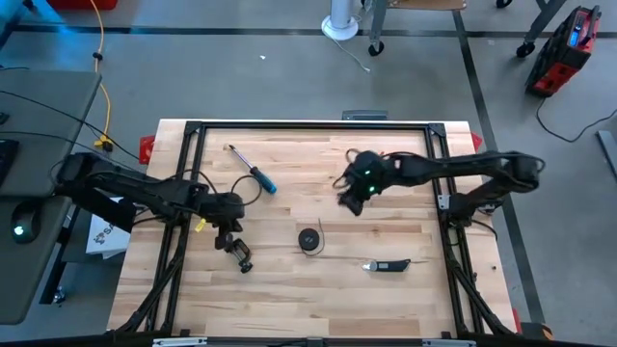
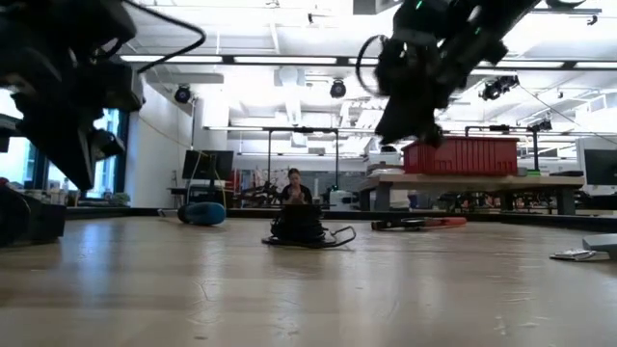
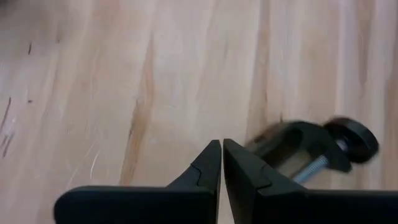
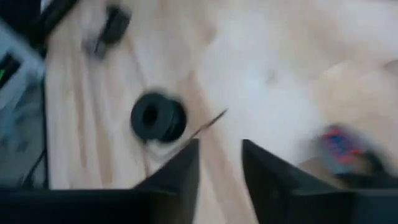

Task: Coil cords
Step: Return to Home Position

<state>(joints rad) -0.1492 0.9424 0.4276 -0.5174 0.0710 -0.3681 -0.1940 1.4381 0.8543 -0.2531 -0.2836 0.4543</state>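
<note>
— One reel (image 1: 308, 239), flat on the table (image 1: 405, 289), ahead of the right gripper (image 4: 219, 144) and below it. Handling?
— Probably a light, rigid disc; wire (image 4: 210, 119) like a thin cord, likely springy. Pinch the rim, not the wire.
— Grippers?
— Right: narrow gap, empty. Left gripper (image 3: 222, 144): tips together, empty, C-clamp (image 3: 311, 149) just beyond.

bright, even overhead light falls on the table (image 1: 289, 299), leaving only soft, faint shadows. in the low view the ceiling strips (image 2: 280, 60) glare white. the right wrist view is smeared, the reel (image 4: 158, 117) soft-edged; the clamp (image 3: 311, 146) in the left wrist view is blurred too.
</note>
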